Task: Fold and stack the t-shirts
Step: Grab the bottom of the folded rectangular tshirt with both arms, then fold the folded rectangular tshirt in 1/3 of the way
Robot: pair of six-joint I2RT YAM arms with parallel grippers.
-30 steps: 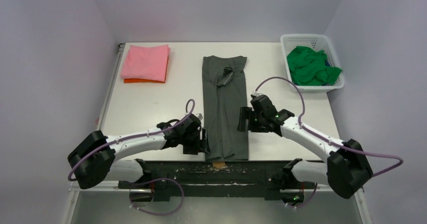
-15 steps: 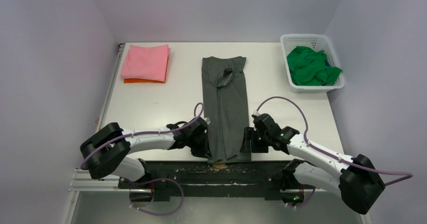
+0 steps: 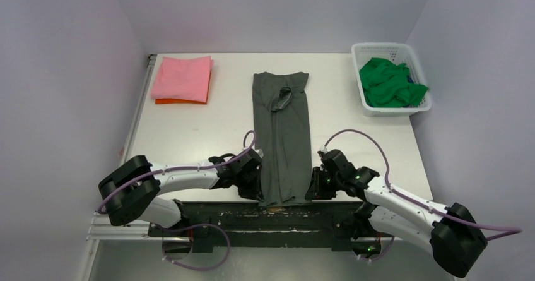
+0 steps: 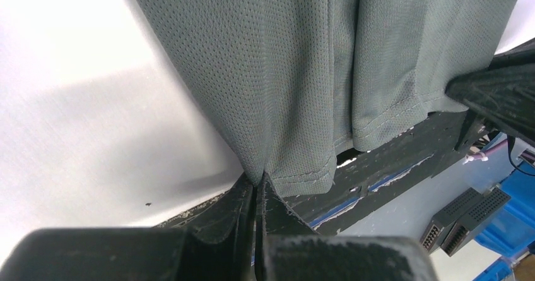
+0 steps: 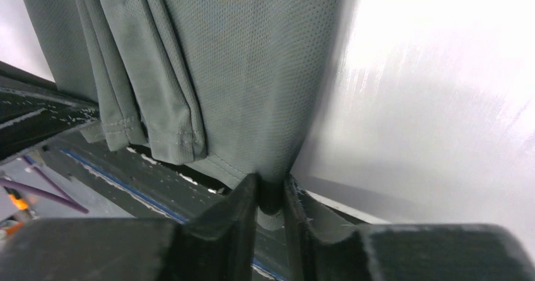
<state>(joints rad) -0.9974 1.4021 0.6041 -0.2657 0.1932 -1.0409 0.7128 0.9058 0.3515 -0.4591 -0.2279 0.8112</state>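
Grey t-shirt (image 3: 282,136) laid lengthwise, folded narrow. Near left hem corner pinched by left gripper (image 4: 255,187), jaws together. Near right corner clamped between right gripper (image 5: 272,191) fingers.

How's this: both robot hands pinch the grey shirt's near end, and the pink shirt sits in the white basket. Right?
Not quite. The top view shows the green shirt in the white basket; the pink shirt lies folded on the table. The left hand and right hand do pinch the grey shirt.
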